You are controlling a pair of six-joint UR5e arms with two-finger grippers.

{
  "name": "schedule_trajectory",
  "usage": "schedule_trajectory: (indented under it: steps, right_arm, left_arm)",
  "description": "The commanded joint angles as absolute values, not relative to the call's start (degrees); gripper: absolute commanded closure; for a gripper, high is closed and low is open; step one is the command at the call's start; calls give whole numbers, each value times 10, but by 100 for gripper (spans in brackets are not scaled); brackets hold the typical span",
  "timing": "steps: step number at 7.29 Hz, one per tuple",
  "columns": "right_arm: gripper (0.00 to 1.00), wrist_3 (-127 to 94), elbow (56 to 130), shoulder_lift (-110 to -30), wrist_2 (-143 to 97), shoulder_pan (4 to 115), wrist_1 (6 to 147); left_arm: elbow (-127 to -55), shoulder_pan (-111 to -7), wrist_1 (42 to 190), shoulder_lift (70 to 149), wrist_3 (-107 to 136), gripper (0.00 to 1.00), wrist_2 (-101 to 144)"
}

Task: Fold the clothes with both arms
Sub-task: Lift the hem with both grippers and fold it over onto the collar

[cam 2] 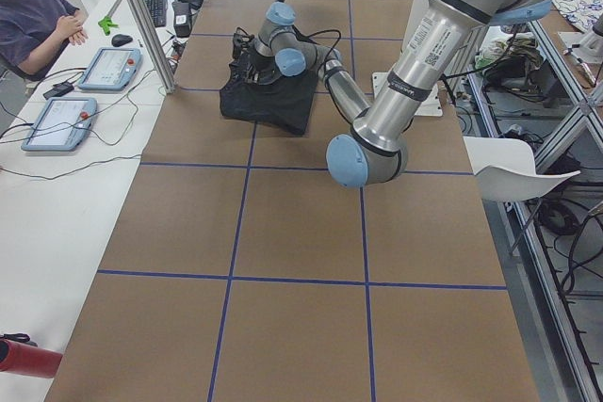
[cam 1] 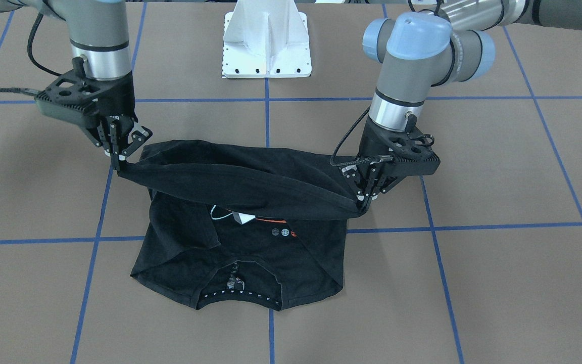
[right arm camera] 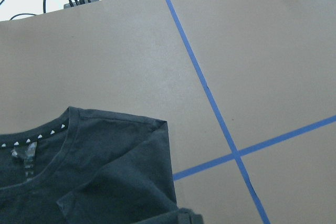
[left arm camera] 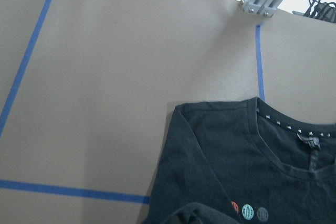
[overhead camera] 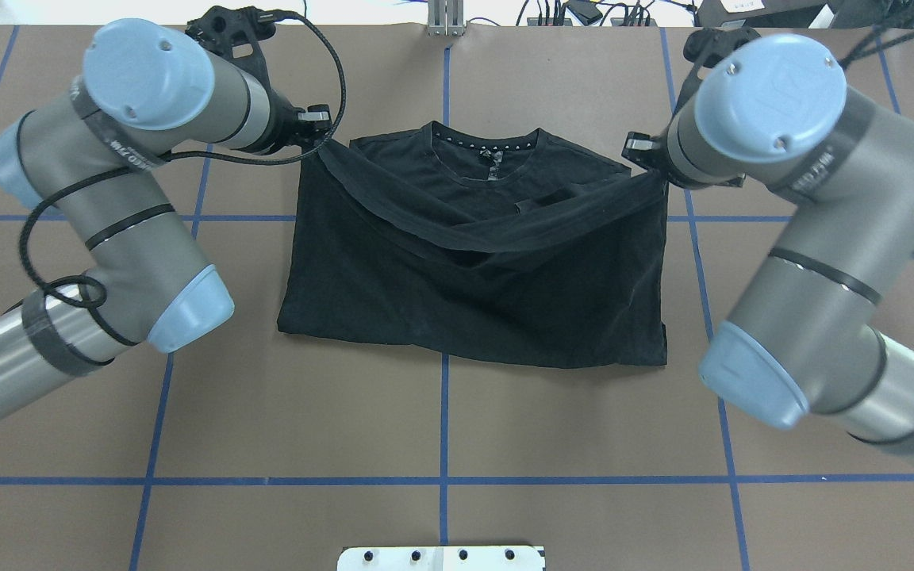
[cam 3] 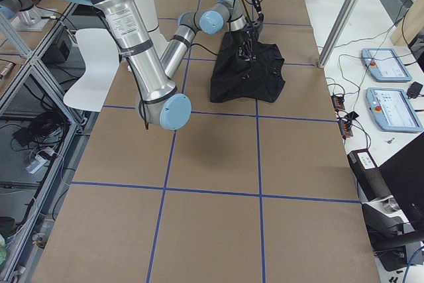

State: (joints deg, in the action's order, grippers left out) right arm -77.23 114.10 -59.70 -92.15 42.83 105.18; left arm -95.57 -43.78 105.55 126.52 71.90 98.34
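Nearest the robot's left, the left gripper (cam 1: 363, 198) is pinched tight on one corner of the hem (cam 1: 240, 184). The black T-shirt (overhead camera: 473, 309) lies mid-table (overhead camera: 266, 412), collar (overhead camera: 485, 145) away from the robot, with that hem strung in the air above its chest, and the right gripper (cam 1: 117, 161) is clamped on the other corner. I'd carry both corners toward the collar level and at one pace, hem just taut, then lower and release together so the edge lands square.

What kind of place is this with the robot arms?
Probably a robotics lab: the left arm and right arm hold a shirt over a table gridded with blue tape, with control tablets and a person alongside.
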Motion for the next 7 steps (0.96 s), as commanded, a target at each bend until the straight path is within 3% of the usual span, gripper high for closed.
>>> schedule_trajectory:
  steps: [1,3,7]
  right_arm:
    - [100,-763,1030,-565,-928,456,973]
    - [100,-755,917,-524,-936,481,910]
    - [100,-713,779,-490,-938,497,819]
  left_arm:
    - [-849,-442,1113,1308,719,100,977]
    - [-764,-453,1172,1334,718,100,977]
    - [-654,-474,1235,1369,676,100,977]
